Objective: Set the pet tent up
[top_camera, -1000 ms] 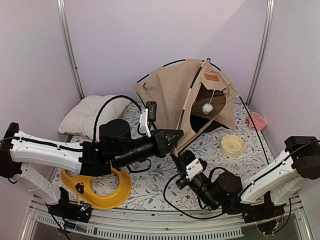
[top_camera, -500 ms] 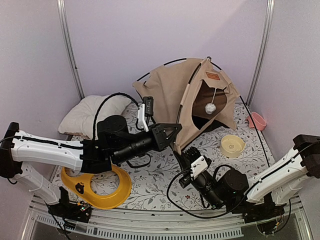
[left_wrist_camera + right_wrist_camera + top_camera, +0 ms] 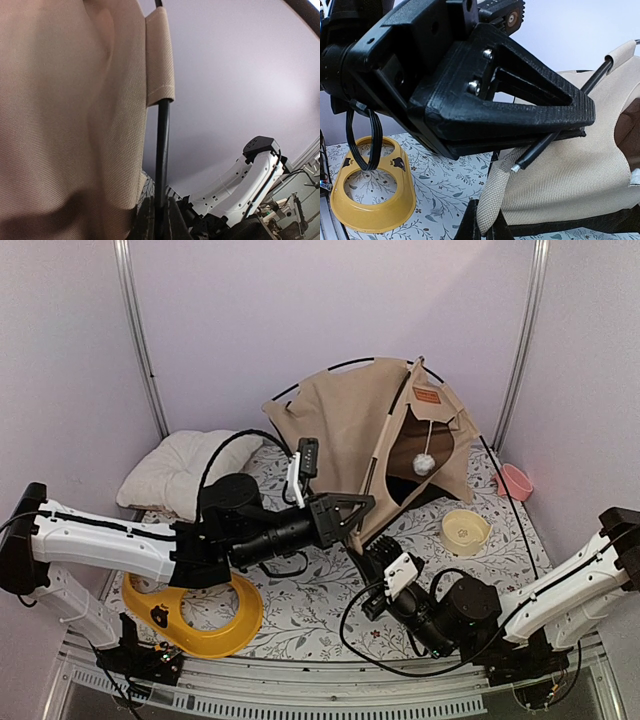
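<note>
Floral tablecloth (image 3: 300, 615) carries the pet tent (image 3: 335, 430) at 12 o'clock; left gripper (image 3: 368, 510) pinches its pole (image 3: 161, 150), right gripper (image 3: 366, 552) its hem (image 3: 490, 200).

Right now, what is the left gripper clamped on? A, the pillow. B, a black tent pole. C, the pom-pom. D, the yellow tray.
B: the right wrist view shows the left gripper shut on the pole just above its bare end, at the tent edge.
</note>
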Controlling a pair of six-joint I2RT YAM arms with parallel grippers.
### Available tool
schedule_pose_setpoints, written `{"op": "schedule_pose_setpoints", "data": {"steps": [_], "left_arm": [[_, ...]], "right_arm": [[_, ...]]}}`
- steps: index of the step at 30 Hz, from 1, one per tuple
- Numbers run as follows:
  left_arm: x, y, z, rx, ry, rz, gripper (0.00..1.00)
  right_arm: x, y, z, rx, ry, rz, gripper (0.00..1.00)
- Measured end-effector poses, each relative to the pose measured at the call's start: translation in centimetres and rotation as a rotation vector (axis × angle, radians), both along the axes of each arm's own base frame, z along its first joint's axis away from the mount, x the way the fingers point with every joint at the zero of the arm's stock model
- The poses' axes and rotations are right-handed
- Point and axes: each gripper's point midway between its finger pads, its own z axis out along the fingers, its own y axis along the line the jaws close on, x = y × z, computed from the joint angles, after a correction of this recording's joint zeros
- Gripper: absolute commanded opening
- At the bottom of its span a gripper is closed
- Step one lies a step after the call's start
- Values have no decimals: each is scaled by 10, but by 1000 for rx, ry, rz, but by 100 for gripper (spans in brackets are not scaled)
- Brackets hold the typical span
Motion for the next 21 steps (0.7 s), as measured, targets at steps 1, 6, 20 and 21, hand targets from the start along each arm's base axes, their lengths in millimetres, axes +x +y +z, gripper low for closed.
{"op": "schedule_pose_setpoints", "data": {"steps": [1,6,20,21], "left_arm": [[-1,0,1,-8,2,-3,0],[-2,1,6,-40,-8,-9,0],[-7,-1,11,-60,-16,-39,0],[-7,-1,12,-65,-17,-40,0]], "right_arm": [[0,-1,0,-1,0,1,0],[-3,-5,5,19,15,30,0],[-8,-5,11,52,44,76,0],[-8,-5,13,55,44,81,0]]}}
